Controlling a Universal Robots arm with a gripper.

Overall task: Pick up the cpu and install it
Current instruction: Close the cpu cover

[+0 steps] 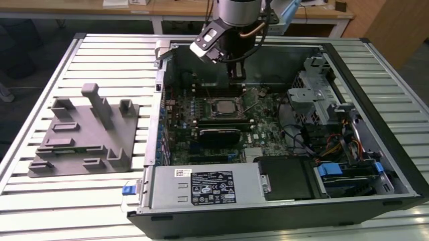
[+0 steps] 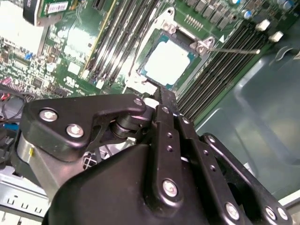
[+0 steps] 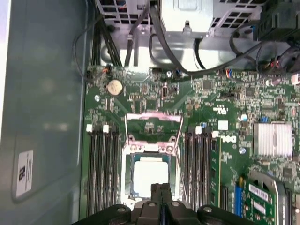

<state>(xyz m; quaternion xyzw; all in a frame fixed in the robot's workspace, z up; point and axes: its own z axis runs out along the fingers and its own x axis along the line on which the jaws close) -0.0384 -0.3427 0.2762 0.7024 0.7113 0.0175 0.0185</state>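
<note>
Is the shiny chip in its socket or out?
In. The cpu lies flat inside the socket frame, with the end effector close by, not holding it.

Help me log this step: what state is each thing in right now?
cpu: seated in the socket, silver top up.
socket frame: flipped open.
socket lever: swung out, unlatched.
tool: shut, holding nothing, above the cpu.
computer case: lying flat, side open.
</note>
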